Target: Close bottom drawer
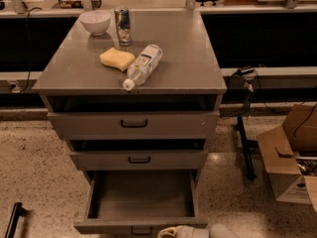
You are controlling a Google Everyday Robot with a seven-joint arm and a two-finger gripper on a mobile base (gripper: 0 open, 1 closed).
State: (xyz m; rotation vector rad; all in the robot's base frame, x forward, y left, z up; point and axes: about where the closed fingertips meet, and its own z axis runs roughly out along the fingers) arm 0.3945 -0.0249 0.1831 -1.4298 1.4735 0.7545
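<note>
We see the bottom drawer (141,197) pulled out, just above and left of our gripper (184,231). It sits by the drawer's front; we cannot tell if it is spread or pressed together. A box (287,155) sits off to its right.

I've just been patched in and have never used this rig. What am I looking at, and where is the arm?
This is the single camera view, looking down at a grey cabinet. The pale rounded shape at the bottom edge is the robot's gripper, right at the front of the bottom drawer, which is pulled far out and looks empty. The middle drawer and top drawer sit above it. On top are a white bowl, a can, a yellow sponge and a bottle lying on its side. Nothing shows in the gripper.
</note>
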